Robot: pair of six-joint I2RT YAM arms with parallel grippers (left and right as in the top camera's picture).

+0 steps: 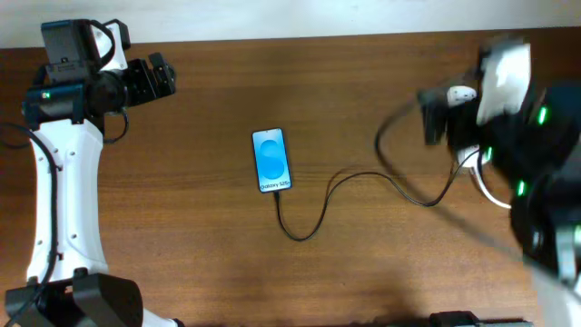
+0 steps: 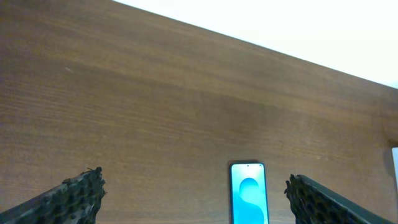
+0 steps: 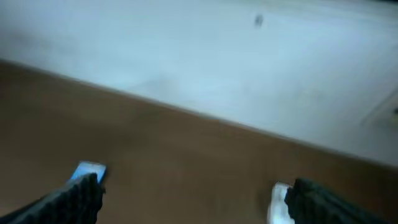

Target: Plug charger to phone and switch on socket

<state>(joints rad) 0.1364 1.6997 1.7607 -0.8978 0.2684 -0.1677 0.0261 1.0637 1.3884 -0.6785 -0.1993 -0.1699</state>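
The phone (image 1: 271,160) lies flat mid-table with its blue screen up and its text end toward the front. It also shows in the left wrist view (image 2: 249,194) and, blurred, in the right wrist view (image 3: 90,169). The thin black charger cable (image 1: 320,207) runs from the phone's front end in a loop, then right toward the socket (image 1: 468,156). The socket is white and mostly hidden under my blurred right arm; it also shows in the right wrist view (image 3: 278,204). My left gripper (image 1: 163,74) is open and empty at the back left (image 2: 194,194). My right gripper (image 1: 434,116) is open and empty above the socket area (image 3: 193,198).
The brown wooden table (image 1: 200,236) ends at a white surface along the back edge (image 2: 298,25). A thick white cord (image 1: 490,195) loops near the right arm. The right arm's own dark cable (image 1: 390,136) arcs above the table.
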